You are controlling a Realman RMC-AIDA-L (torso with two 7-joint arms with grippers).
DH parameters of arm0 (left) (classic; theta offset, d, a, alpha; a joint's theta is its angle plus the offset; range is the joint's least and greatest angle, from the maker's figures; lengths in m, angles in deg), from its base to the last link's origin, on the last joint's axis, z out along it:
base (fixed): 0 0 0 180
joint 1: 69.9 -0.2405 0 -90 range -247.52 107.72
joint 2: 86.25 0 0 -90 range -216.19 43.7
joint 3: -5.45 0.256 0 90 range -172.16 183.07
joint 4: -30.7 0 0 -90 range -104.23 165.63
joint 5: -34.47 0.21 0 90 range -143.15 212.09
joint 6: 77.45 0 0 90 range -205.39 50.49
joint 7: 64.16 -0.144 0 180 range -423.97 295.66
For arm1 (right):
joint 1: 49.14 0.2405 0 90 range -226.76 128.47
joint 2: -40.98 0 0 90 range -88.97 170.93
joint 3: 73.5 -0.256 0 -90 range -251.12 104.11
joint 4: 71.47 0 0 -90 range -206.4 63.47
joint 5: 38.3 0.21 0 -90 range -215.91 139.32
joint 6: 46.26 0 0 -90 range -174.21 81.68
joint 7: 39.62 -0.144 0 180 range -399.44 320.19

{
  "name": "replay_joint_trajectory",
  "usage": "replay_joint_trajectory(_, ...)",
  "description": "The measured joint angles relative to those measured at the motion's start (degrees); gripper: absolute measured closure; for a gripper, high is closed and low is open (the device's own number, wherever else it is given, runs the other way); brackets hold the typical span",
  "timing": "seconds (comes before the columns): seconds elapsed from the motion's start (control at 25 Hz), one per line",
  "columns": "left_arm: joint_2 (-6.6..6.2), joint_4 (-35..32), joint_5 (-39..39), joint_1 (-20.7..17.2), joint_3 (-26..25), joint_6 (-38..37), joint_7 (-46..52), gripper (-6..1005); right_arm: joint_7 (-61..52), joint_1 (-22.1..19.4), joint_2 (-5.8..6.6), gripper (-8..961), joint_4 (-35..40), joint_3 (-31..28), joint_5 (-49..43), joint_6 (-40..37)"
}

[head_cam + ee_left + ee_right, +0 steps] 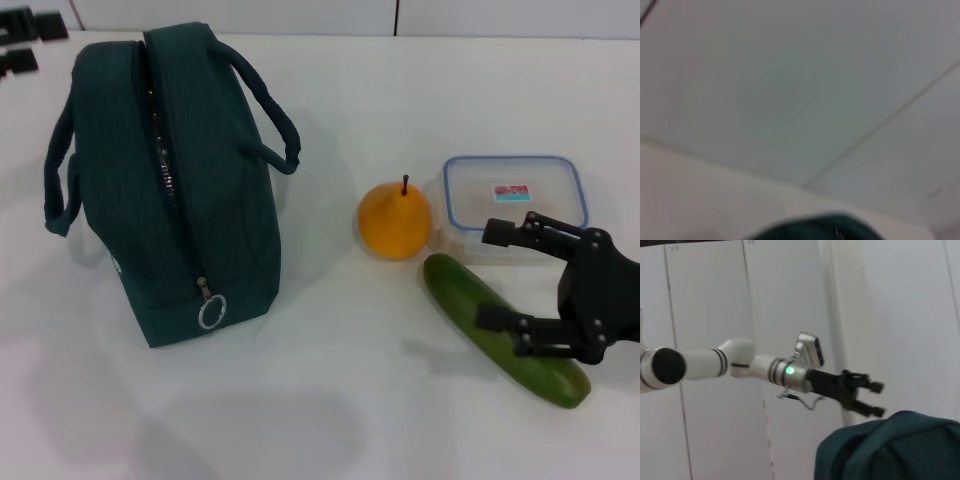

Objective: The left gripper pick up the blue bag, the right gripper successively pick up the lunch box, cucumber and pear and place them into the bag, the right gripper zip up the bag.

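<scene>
My right gripper (505, 277) sits at four o'clock in the head view, fingers spread wide and pointing toward nine. My left gripper (871, 399) shows at the head view's top-left edge and in the right wrist view, arm outstretched, fingers parted, aimed toward four.

No readable text anywhere; red-and-blue label (511, 194) on lunch box (515, 201) lid, print too small.

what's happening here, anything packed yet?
Nothing is packed. The blue bag stands on the white table, unzipped, with the pear, cucumber and lunch box beside it. The right gripper hangs open over the cucumber and the lunch box's near edge, holding nothing. The left gripper, seen from the right wrist, is open in the air above the bag, not touching it.
</scene>
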Motion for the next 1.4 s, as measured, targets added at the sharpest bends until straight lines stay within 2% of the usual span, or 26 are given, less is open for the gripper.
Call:
replay_joint_trajectory(0.12, -0.17, -6.99, 1.51, -1.14, 4.77, -2.00, 6.13, 138, 0.07, -0.03, 0.21, 96, -0.07, -0.35, 0.04, 0.00)
replay_joint_trajectory(0.24, 0.57, -12.51, 6.01, -1.46, 8.87, -2.45, 10.28, 138, 0.35, -0.04, 0.17, 96, 0.19, -1.18, 0.00, 0.02)
replay_joint_trajectory(0.4, 1.51, -13.72, 10.06, -0.20, 12.16, -2.46, 12.30, 138, 0.75, 0.21, 0.20, 96, 0.25, -1.51, -0.18, 0.17)
replay_joint_trajectory(0.56, 2.21, -13.07, 12.72, 1.02, 12.25, -2.32, 12.16, 138, 0.87, 0.39, 0.29, 96, 0.33, -1.51, -0.29, 0.39)
replay_joint_trajectory(0.64, 3.10, -13.03, 13.43, 0.89, 11.95, -1.90, 11.27, 138, 0.88, 0.41, 0.54, 96, 0.38, -1.51, -0.31, 0.39)
replay_joint_trajectory(0.76, 5.30, -13.85, 12.63, -0.01, 11.43, -0.86, 7.08, 138, 0.90, 0.07, 0.94, 97, 0.39, -1.53, -0.13, 0.35)
replay_joint_trajectory(0.8, 5.30, -13.85, 12.63, -0.01, 11.43, -0.86, 7.08, 165, 0.90, -0.05, 0.99, 97, 0.39, -1.55, -0.09, 0.34)
replay_joint_trajectory(0.84, 6.58, -15.58, 12.36, -0.72, 11.15, -0.72, 4.76, 192, 0.93, -0.17, 1.02, 97, 0.38, -1.58, -0.07, 0.33)
replay_joint_trajectory(0.88, 6.68, -16.34, 12.35, -0.99, 11.19, -1.14, 4.75, 219, 0.97, -0.20, 1.02, 97, 0.39, -1.58, -0.07, 0.32)
replay_joint_trajectory(1.04, 6.31, -16.89, 12.47, -1.11, 11.51, -2.34, 7.17, 324, 1.52, -0.34, 0.97, 97, 0.32, -1.60, -0.28, 0.30)
replay_joint_trajectory(1.4, 6.60, -16.86, 13.86, -1.12, 11.62, -4.92, 12.10, 544, 1.45, -0.45, 1.21, 97, -0.04, -1.60, -0.07, 0.11)
